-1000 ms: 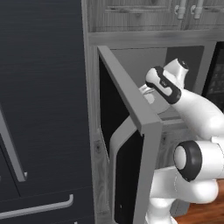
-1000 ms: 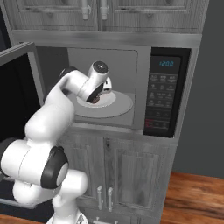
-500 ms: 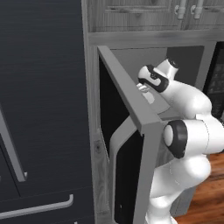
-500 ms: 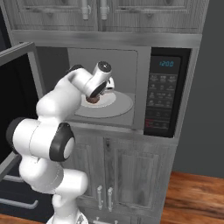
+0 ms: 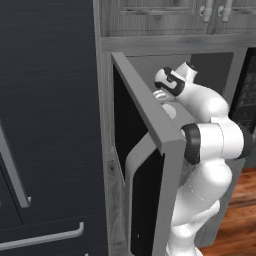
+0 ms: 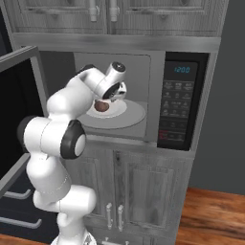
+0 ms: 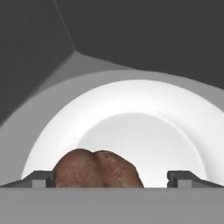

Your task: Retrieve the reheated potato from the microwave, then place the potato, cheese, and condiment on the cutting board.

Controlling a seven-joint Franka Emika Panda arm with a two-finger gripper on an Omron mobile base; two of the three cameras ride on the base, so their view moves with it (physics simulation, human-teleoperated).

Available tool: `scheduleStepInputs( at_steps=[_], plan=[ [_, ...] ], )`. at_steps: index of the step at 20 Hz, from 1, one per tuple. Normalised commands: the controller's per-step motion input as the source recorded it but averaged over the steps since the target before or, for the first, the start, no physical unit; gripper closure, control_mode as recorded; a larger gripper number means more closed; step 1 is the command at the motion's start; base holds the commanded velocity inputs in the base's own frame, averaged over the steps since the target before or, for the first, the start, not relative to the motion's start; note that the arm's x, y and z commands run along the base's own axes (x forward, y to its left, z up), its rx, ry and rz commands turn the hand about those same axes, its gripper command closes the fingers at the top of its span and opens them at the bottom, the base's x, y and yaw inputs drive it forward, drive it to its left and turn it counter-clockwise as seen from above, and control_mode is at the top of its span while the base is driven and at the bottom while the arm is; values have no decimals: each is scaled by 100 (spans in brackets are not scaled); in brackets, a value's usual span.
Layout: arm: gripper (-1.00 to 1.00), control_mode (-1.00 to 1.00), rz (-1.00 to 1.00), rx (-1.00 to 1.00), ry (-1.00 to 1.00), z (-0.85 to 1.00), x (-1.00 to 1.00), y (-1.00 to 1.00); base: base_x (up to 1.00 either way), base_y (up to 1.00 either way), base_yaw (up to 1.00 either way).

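Observation:
The microwave point(image 6: 184, 103) stands with its door point(image 5: 150, 145) swung wide to the left. Inside, a brown potato point(image 6: 101, 106) lies on a white plate point(image 6: 123, 109) on the pale turntable. My gripper point(image 6: 106, 101) reaches into the cavity and hangs just over the potato. In the hand view the potato point(image 7: 97, 169) sits low between my two fingertips point(image 7: 40, 178), nearer the left one, and the gripper point(image 7: 111, 179) is open with nothing gripped. The cheese, the condiment and the cutting board are out of view.
Grey wooden cabinet doors point(image 6: 103, 9) sit above the microwave and more point(image 6: 115, 191) below it. The open door's edge point(image 5: 167, 150) stands close to my arm's elbow. A dark tall panel point(image 5: 45, 125) fills the left. Wooden floor point(image 6: 210, 215) lies at the right.
My arm has pushed further into the microwave, bringing the hand higher over the potato. The jaws have stayed wide.

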Motion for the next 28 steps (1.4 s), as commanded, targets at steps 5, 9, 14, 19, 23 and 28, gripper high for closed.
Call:
scheduleStepInputs(
  at_steps=[5,9,14,19,23,28],
  plan=[
    [-100,-100,14,-2,3,-25,3,0,0,0,0],
    [-100,-100,15,-1,7,-35,-10,0,0,0,0],
    [-100,-100,9,0,6,-25,-5,0,0,0,0],
    [-100,-100,5,0,0,-15,-1,0,0,0,0],
    [-100,-100,5,0,0,-20,-17,0,0,0,0],
    [-100,-100,1,0,-3,-27,-26,0,0,0,0]
  ],
)
